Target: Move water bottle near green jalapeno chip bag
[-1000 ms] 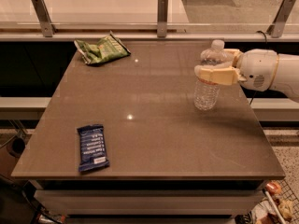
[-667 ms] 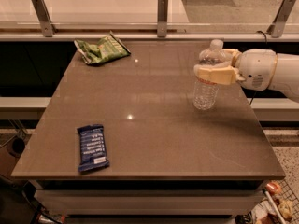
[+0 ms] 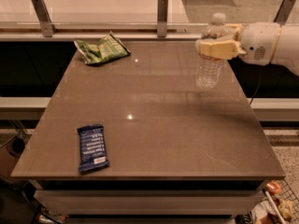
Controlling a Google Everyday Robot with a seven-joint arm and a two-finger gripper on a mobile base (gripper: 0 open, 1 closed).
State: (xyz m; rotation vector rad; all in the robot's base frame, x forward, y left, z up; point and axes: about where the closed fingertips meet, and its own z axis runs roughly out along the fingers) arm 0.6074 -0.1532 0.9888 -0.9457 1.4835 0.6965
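Since a second ago the water bottle and the gripper holding it have shifted upward in the view. The white cap now sits level with the rail behind the table, where before it was well below it. The green jalapeno chip bag and the dark blue bar wrapper lie where they did.

The gripper comes in from the right edge on a bulky white arm. Its pale fingers are closed around the bottle's upper body, just under the shoulder, and the cap and neck stick out above them. The bottle stands upright over the back right part of the tabletop. Its ribbed lower half hangs clear below the fingers, and its base is off the surface. The plastic is clear and I see through it to the table, but I can't make out whether there is any water inside.

The chip bag lies crumpled and flat at the back left corner, well apart from the bottle and across the width of the table from it. The blue wrapper lies flat near the front left edge, closed, with its print facing up.
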